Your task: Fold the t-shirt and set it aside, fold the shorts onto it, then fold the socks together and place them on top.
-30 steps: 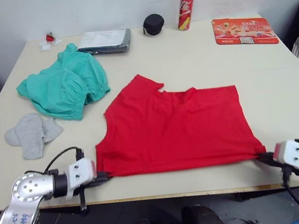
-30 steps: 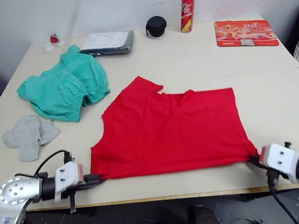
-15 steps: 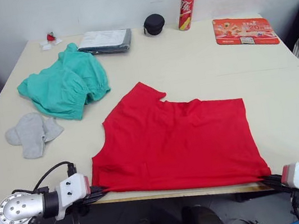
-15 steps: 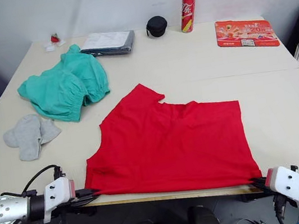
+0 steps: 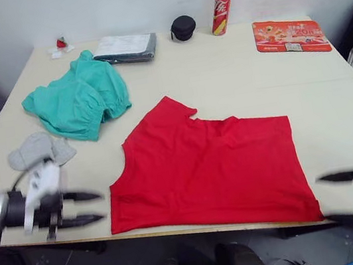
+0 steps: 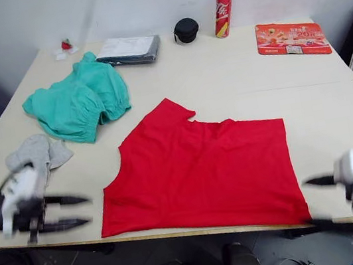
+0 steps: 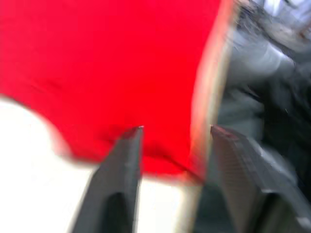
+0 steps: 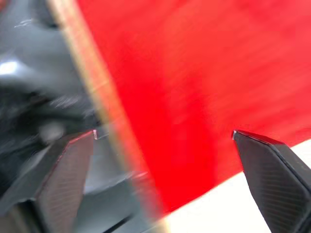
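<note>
Both grippers, left (image 5: 81, 208) and right (image 5: 335, 178), have released the t-shirt (image 5: 209, 167), jaws apart; next fold should regrip corners evenly.

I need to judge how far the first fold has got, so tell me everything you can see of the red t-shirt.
The t-shirt is bright red, soft-looking fabric, lying flat and folded once into a rough rectangle on the table, with one short sleeve sticking out toward the far left. Its near edge lies along the table's front edge. Both end effectors are open and apart from it: left, right. Nothing else touches it.
</note>
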{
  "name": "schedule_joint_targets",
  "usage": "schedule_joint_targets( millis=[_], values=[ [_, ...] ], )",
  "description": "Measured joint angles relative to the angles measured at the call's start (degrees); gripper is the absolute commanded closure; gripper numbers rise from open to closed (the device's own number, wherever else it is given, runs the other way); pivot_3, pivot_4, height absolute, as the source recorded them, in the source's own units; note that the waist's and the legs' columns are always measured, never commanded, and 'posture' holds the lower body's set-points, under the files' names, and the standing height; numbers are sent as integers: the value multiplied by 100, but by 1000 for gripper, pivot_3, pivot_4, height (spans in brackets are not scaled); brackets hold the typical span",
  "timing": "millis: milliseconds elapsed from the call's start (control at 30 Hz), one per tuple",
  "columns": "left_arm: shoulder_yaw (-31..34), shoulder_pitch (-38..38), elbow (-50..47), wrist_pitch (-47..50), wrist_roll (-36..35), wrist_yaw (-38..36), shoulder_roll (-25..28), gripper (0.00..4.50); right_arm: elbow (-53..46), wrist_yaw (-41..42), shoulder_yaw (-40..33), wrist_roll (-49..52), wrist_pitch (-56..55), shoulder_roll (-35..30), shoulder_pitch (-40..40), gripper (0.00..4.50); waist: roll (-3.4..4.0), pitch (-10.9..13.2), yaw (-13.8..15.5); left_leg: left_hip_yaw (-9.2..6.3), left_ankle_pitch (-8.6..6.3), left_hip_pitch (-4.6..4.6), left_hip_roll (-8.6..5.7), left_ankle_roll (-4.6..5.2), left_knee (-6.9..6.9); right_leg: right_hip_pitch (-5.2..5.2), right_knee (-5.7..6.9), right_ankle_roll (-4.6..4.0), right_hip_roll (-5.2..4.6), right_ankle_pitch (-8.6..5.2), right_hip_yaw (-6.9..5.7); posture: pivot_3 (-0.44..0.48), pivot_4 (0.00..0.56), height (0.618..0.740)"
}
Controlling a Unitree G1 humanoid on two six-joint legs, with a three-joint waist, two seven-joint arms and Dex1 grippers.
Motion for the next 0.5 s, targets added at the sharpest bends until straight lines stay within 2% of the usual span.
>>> schedule_joint_targets(
  millis=[100,133,200,300,400,500],
  values=[
    [-737,-1236,934,151,382,400,-711,166,1142,-406,996,-494,-217,110,-1722,0,-1,9,-2,10,29,-25,-5,6,-1,-31,15,5,9,1,-4,0,150,740],
    [-939,-1607,1273,115,576,553,-959,30,1513,-493,1294,-704,-363,194,-2228,0,-3,10,0,17,40,-57,-7,5,7,-60,30,7,15,2,-7,0,150,740],
    [-1361,-2434,2145,-55,1030,839,-1422,30,2431,-569,1981,-1226,-727,401,-3298,0,-13,15,-1,18,46,-132,-9,7,65,-119,79,11,20,5,-19,0,150,740],
    [-1626,-3351,3396,-426,1556,1159,-1964,30,3767,-513,2667,-1733,-1004,805,-4546,0,-21,17,-6,21,53,-211,-17,22,108,-180,99,31,21,17,-43,0,150,740],
    [-1916,-4391,5110,-1030,2163,1490,-2590,30,5572,-431,3281,-2353,-1369,1329,-5930,0,-25,20,-34,32,65,-209,-28,44,117,-172,100,55,13,31,-63,0,150,740],
    [-2052,-4919,6208,-1491,2578,1832,-2959,30,6687,-396,3594,-2758,-1627,1590,-6658,0,-25,20,-92,33,65,-213,-29,48,118,-172,96,60,1,34,-62,0,150,740]
  ],
)
